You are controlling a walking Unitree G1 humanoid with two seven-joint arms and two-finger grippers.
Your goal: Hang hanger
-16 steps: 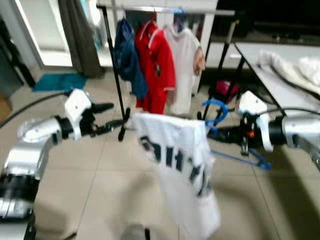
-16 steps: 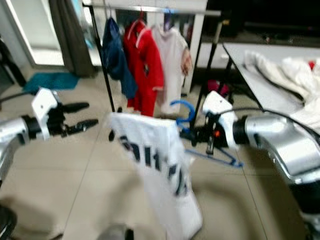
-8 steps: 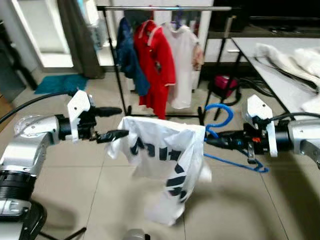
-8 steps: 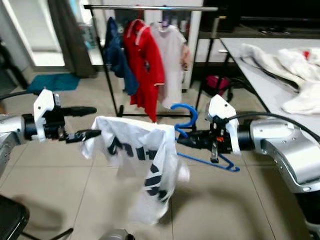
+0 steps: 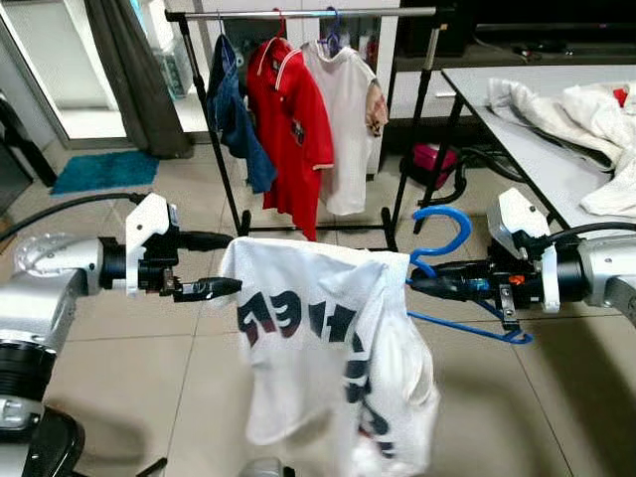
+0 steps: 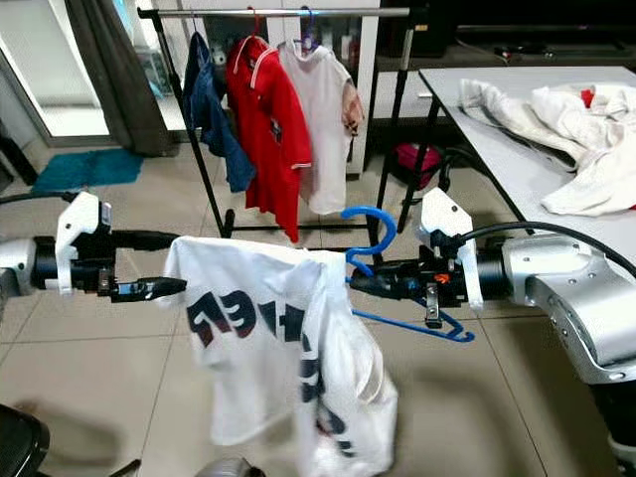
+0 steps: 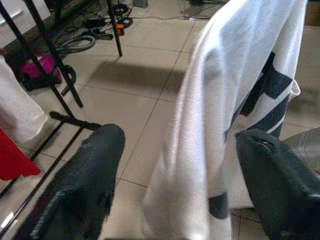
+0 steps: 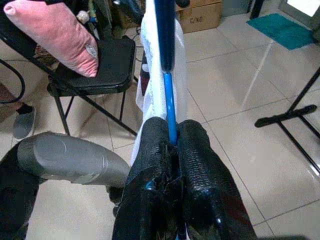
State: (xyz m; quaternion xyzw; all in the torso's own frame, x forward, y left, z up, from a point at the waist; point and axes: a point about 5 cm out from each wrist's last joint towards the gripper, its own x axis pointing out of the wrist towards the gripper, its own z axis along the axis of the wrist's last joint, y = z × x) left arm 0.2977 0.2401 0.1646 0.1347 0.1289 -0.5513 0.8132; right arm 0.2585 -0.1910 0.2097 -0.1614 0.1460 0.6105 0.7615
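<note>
Tiled floor, clothes rack [image 5: 298, 14] far centre. Right gripper [image 5: 425, 284] clamped on blue hanger [image 5: 442, 221], white shirt [image 5: 318, 338] draped on it. Left gripper [image 5: 221, 263] fingers apart at shirt's left edge. Shirt now hangs fuller than half second ago; rack closer, hanging next.

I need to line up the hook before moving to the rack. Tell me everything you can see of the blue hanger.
The blue hanger looks like thin plastic, with a thick curved hook standing upward and open toward the robot's left. The right gripper is shut on its bar just below the hook. One arm is hidden inside the white T-shirt with dark lettering draped over it; the other arm and lower bar jut out bare beneath the right gripper. It is held in mid-air over the tiled floor, short of the clothes rack.
</note>
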